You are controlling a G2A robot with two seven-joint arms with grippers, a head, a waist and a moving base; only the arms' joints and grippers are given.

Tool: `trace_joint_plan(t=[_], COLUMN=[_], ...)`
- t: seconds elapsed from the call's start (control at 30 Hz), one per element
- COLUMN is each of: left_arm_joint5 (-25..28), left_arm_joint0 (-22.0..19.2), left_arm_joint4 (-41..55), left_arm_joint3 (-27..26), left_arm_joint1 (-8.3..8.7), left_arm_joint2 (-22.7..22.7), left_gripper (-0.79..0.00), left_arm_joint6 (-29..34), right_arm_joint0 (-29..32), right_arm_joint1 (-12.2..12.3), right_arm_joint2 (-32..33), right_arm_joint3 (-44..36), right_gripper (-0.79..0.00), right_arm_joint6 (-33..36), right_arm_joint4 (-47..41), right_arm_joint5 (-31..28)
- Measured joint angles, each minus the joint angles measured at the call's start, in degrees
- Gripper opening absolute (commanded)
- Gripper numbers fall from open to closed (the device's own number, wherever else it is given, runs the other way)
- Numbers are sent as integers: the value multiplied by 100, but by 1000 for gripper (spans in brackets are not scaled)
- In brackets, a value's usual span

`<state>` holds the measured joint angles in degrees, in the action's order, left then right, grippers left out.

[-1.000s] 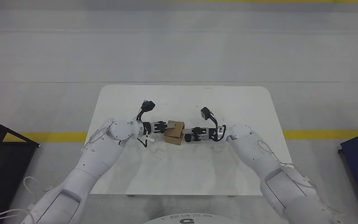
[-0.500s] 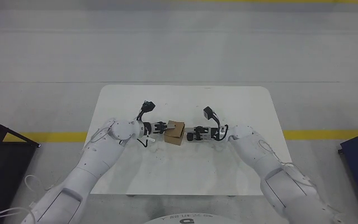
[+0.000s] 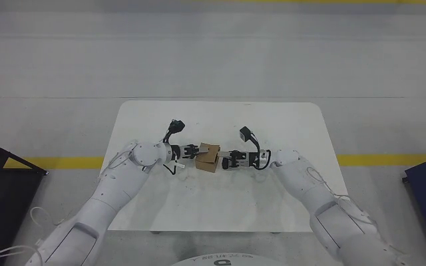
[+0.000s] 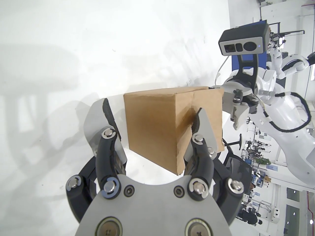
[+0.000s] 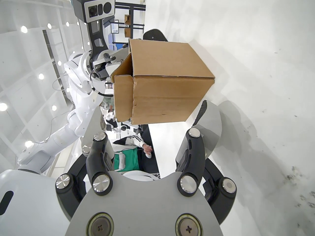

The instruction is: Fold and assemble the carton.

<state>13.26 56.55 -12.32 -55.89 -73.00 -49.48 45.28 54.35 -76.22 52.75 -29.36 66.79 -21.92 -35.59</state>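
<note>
A small brown carton rests on the white table, between my two grippers. My left gripper is at one end of it. In the left wrist view the left gripper is open and straddles a corner of the carton, with one fingertip against the fold of a side flap. My right gripper is at the opposite end. In the right wrist view the right gripper is open, just short of the carton, whose end flaps stand partly folded.
White tabletop lies all around the carton, with its edges far from both grippers. A dark object sits on the floor to the left of the table. A yellow line runs along the floor.
The carton's raised top flap still stands about as it did. Both grippers have shifted only slightly and stay at its two ends.
</note>
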Motion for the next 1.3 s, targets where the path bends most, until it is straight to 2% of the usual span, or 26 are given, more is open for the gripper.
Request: trace_joint_plan(t=[0.3,0.67,0.7,0.83,0.9,1.0,1.13,1.3], left_arm_joint5=[41,26,26,27,28,29,30,37], left_arm_joint0=[-9,-12,-12,-10,-9,-9,-9,-10], left_arm_joint4=[13,-10,-11,-14,-16,-18,-21,-32], left_arm_joint3=[19,23,23,25,27,29,31,30], left_arm_joint1=[-8,-14,-15,-18,-19,-21,-24,-26], left_arm_joint2=[-10,-15,-15,-17,-18,-19,-22,-24], left_gripper=[-222,-231,-228,-231,-231,-231,-231,-231], left_arm_joint6=[11,27,27,27,26,25,25,26], right_arm_joint0=[-42,-56,-61,-87,-101,-116,-121,-110], right_arm_joint1=[-29,-35,-36,-44,-53,-61,-66,-60], right_arm_joint2=[-83,-83,-86,-119,-145,-165,-170,-124], right_arm_joint3=[-107,-70,-66,-55,-57,-51,-42,-41], right_gripper=[-163,-191,-225,-256,-345,-397,-382,-212], right_arm_joint6=[-179,-152,-148,-148,-168,-197,-218,-208], right_arm_joint4=[190,219,228,304,360,410,429,354], right_arm_joint5=[327,321,334,420,464,500,503,426])
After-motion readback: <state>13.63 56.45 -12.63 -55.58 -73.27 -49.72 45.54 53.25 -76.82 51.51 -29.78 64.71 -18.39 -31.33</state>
